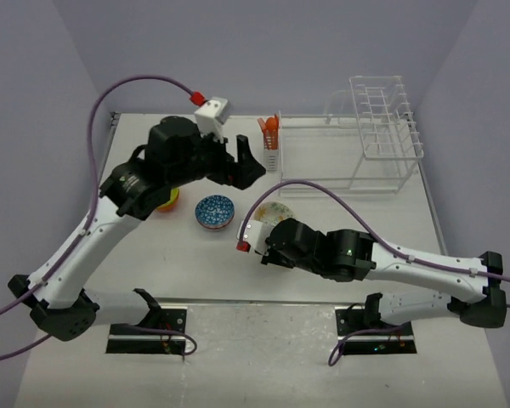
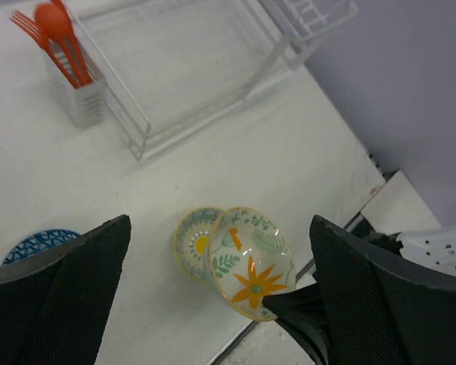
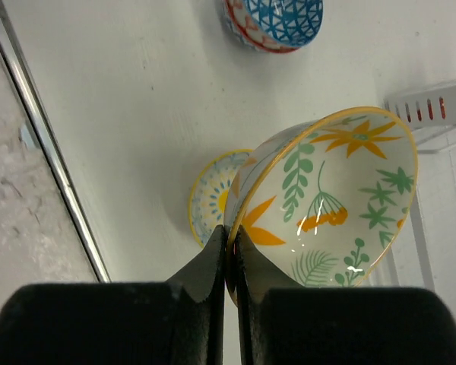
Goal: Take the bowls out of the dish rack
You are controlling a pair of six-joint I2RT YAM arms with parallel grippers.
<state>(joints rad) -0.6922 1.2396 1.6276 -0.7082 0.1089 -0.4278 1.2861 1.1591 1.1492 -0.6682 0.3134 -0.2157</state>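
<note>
My right gripper (image 3: 229, 245) is shut on the rim of the cream bowl with the orange-green leaf print (image 3: 334, 190). It holds the bowl tilted well above the table, over a small blue-and-yellow patterned dish (image 3: 210, 199). The same bowl shows in the top view (image 1: 274, 212) and in the left wrist view (image 2: 251, 258). My left gripper (image 2: 219, 222) is open and empty, high above that bowl. The blue patterned bowl (image 1: 214, 211) stands on the table left of it. A lime-green bowl's edge (image 1: 170, 201) shows under my left arm. The white dish rack (image 1: 357, 144) holds no bowls.
The cutlery basket with orange utensils (image 1: 270, 134) stands at the rack's left end and also shows in the left wrist view (image 2: 61, 34). The table's front edge (image 3: 45, 144) runs close to the held bowl. The tall slotted section (image 1: 387, 115) is at the back right.
</note>
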